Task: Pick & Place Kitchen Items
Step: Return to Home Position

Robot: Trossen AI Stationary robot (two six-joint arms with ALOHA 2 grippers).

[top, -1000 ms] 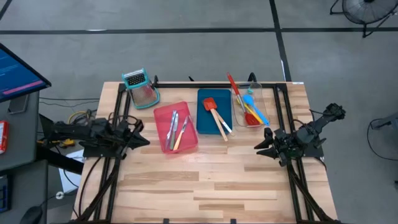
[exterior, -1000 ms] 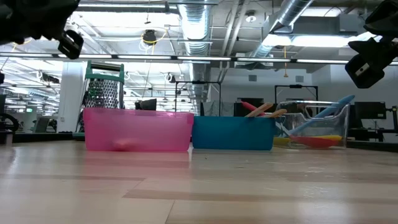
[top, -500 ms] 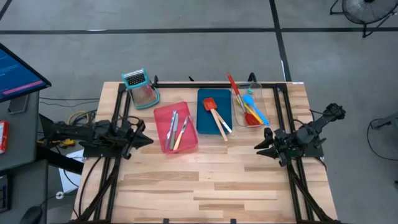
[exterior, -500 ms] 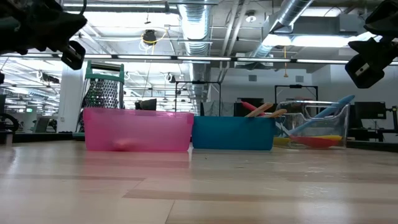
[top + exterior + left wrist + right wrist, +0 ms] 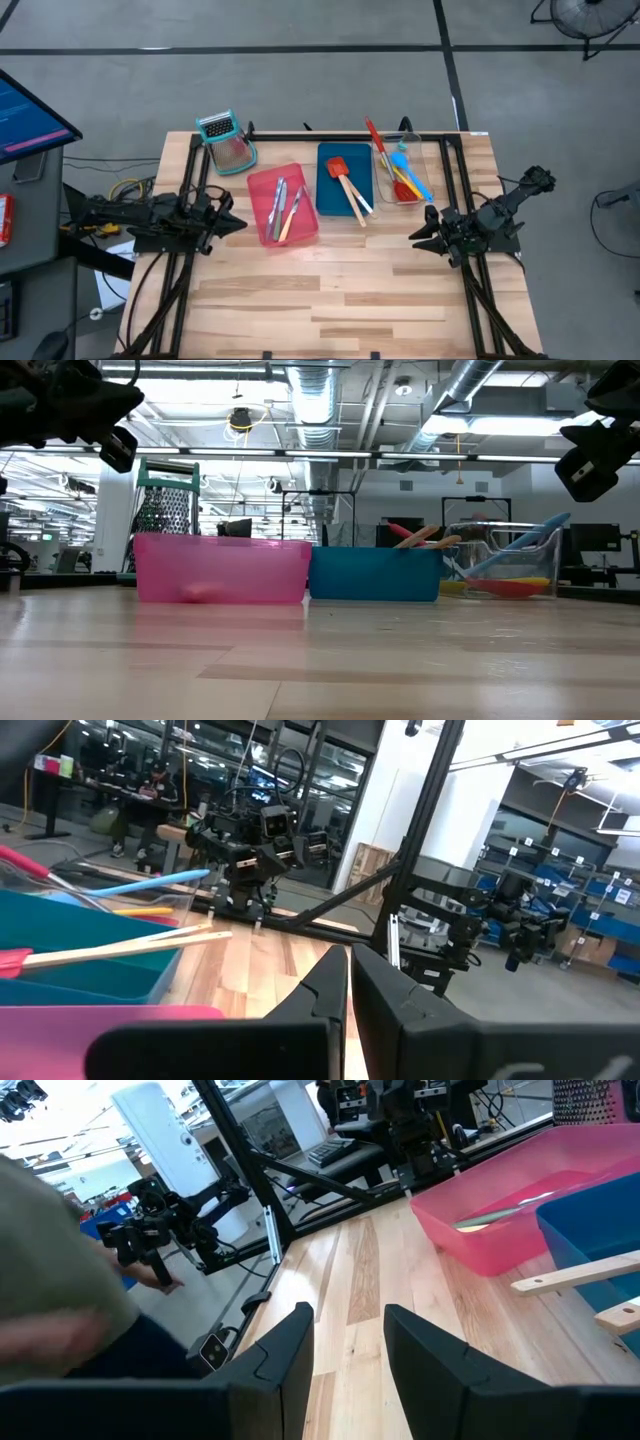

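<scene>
Only the left gripper (image 5: 243, 222) has shifted since a second ago: it has crept a little forward toward the pink tray (image 5: 255, 205) and sits slightly lower in the low view, while the right gripper (image 5: 416, 232) has not changed. The left fingers (image 5: 320, 1005) stand almost together with only a sliver between them and nothing held; the right fingers (image 5: 285, 1355) stand apart, also empty. All the items appear put away. The knives (image 5: 284, 210) lie in the pink tray just ahead of the left fingertips, the spatulas (image 5: 350, 190) lie in the blue tray (image 5: 325, 200) beyond that, and the spoons (image 5: 402, 175) lie in the clear tray (image 5: 432, 160), farthest from the left fingers and off to one side ahead of the right ones. With sorting seemingly done, nothing remains to be done, and the left arm is already at rest. It should stay still where it is, keeping its fingertips above the tray wall so nothing gets nudged. The fingers are best kept together as they are. The grater (image 5: 228, 142), off to the side of them, deserves a clear berth. The arm should stay above the table (image 5: 330, 290), mirroring the right arm, which also looks parked.
</scene>
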